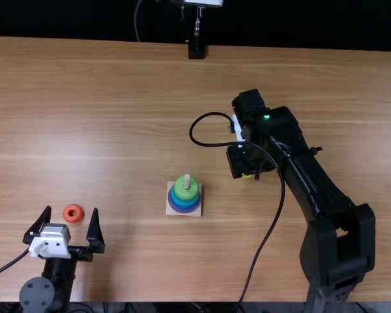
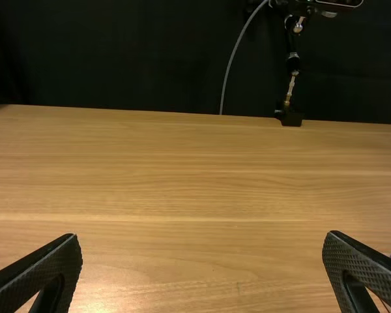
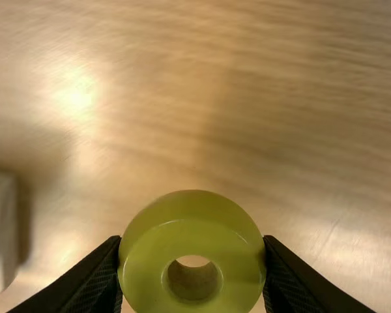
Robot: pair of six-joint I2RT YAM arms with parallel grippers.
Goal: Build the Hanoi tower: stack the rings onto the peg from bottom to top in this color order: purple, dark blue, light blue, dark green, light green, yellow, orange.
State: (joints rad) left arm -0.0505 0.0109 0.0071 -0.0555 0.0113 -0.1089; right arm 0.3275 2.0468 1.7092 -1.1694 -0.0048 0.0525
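Yellow ring (image 3: 192, 228) clasped, my right gripper (image 1: 246, 168) is right of the peg (image 1: 187, 180); near left, my left gripper (image 1: 72, 210) is spread.

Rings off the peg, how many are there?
2: the orange ring on the table near the left gripper, the yellow ring in the right gripper. The right arm may hide others.

A ring stack (image 1: 186, 192) encircles its peg (image 1: 187, 180) on the surface (image 1: 104, 130); a loose ring (image 1: 73, 207) lies front-left, another ring (image 3: 192, 228) in the right gripper (image 1: 247, 173).
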